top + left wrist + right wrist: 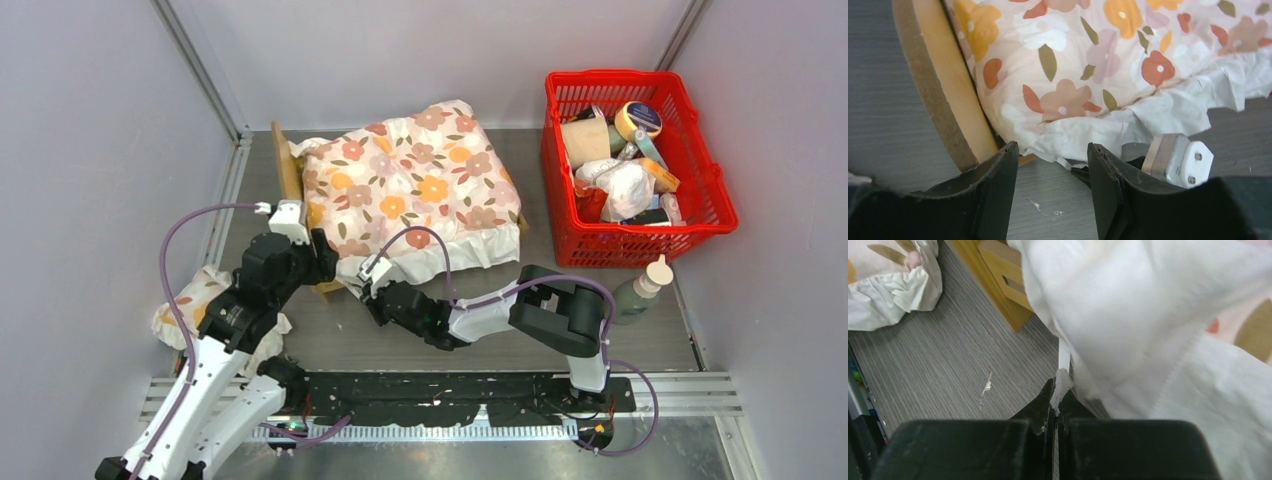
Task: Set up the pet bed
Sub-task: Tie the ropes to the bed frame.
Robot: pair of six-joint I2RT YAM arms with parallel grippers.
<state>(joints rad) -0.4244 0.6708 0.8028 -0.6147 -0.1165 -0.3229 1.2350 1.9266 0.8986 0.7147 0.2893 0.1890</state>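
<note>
right claw [1055, 396] pinching cushion [410, 185] frill, left claw [1050, 151] parted by pet bed [287, 165]

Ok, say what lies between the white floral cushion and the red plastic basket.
Only bare grey tabletop separates cushion and basket, in the top view.

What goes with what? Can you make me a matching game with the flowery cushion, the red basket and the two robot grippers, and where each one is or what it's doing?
Column one:
1. white floral-print cushion
2. red plastic basket
3. left gripper
4. right gripper

Column two:
A. open, jaws apart
B. lying on the light-wood pet bed
C. shut on the cushion's edge
D. standing at the far right, filled with small items

Pairs: 1-B, 2-D, 3-A, 4-C
</note>
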